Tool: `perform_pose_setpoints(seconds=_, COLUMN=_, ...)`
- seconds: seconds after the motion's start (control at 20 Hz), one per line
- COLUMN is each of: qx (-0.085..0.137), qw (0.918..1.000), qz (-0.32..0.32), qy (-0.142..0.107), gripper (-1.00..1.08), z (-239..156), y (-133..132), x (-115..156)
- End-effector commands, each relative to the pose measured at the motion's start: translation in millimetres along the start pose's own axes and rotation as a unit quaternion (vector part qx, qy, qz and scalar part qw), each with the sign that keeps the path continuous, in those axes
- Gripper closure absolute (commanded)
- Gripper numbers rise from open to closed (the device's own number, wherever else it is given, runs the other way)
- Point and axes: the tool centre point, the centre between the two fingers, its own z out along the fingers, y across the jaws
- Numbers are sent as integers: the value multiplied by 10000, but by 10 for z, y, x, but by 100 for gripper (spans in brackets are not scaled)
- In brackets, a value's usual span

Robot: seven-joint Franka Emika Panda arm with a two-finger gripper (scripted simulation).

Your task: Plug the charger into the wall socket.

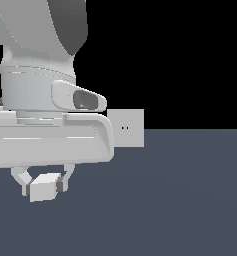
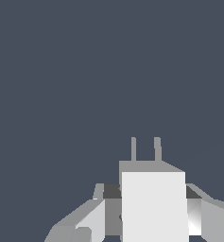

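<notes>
- Progress: your pick-up looks done; the charger [image 1: 43,187] sits between the two fingers of the hand [image 1: 43,186] and appears clear of the desk [image 1: 180,200], though the exterior view gives no firm read on the gap beneath it.
- Hand state: pinching the charger from both sides; in the wrist view the fingers [image 2: 97,217] press against the block's flanks with no daylight showing.
- Still to do, as I judge it: carry the charger to the wall socket [image 1: 129,128], line the prongs up with the two holes, push in; none of that is begun as far as these frames show.
- Where the charger is: low, towards the exterior view's left, under the arm's big white link; the socket stands well apart from it, farther back and towards the exterior view's right, partly hidden behind the arm's casing.
- Look of the charger: small plain block, white-grey, flat-faced, sharp-edged; in the wrist view its body [image 2: 153,203] fills the space between the fingers; two thin grey prongs [image 2: 145,149] stick out of its far end, parallel, close together.
- Look of the socket: flat, upright, light-grey square; two tiny dark holes near its middle; it is not in the wrist view at all, only bare desk ahead of the prongs, so you likely need to re-aim before any approach.
- Prong orientation against the holes: cannot tell from these two views.
</notes>
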Motion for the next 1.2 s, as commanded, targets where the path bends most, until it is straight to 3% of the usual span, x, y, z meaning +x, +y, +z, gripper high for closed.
perform_pose_setpoints(seconds=0.0, qx=0, qw=10000, qz=-1, qy=2, gripper=108, z=3, y=0, x=2)
perform_pose_setpoints(seconds=0.45, qx=-19, qw=9998, qz=199, qy=2, gripper=108, z=-128, y=200, x=105)
perform_pose_setpoints(seconds=1.15, qx=-115, qw=9930, qz=1179, qy=5, gripper=108, z=-746, y=1224, x=512)
